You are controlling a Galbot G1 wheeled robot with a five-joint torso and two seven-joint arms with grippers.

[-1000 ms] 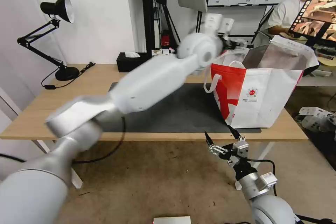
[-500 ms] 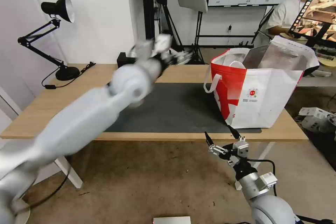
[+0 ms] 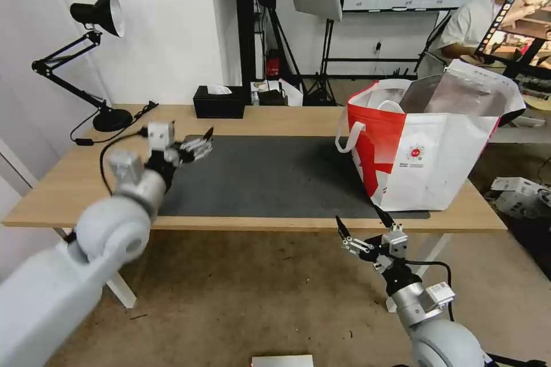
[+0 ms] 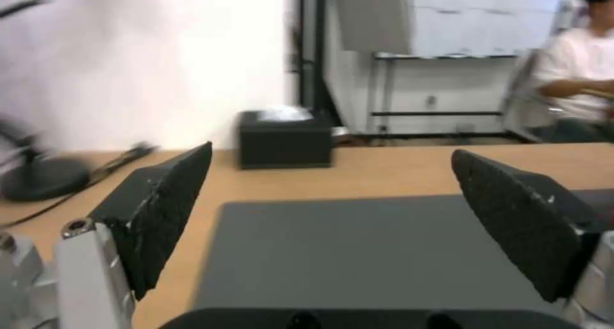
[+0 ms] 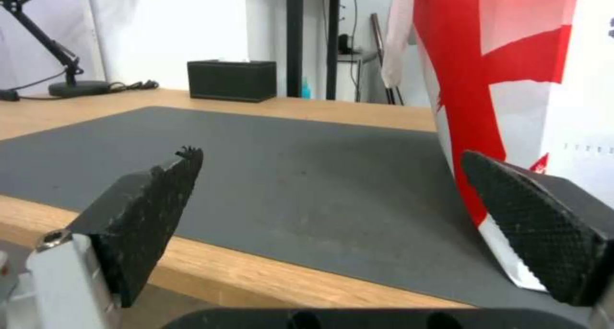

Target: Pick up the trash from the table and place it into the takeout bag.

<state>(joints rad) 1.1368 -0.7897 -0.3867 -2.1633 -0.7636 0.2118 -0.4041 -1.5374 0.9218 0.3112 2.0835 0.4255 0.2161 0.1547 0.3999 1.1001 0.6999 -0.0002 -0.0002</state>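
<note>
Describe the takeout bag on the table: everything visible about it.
The takeout bag is a large boxy tote, white with red panels, a small round logo on its front and white loop handles. Its open top shows silver foil lining. It stands upright on the right end of the table, its base partly on the dark grey mat. Neither gripper touches it.

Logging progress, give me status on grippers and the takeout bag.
Left gripper open over the mat's left end. Right gripper open, below table edge. Takeout bag upright, right side.

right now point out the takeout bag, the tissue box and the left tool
takeout bag [image 3: 425, 166], head view, white front panel
tissue box [image 3: 218, 106], head view, black front face
left tool [image 3: 198, 146], head view, its open fingertips
</note>
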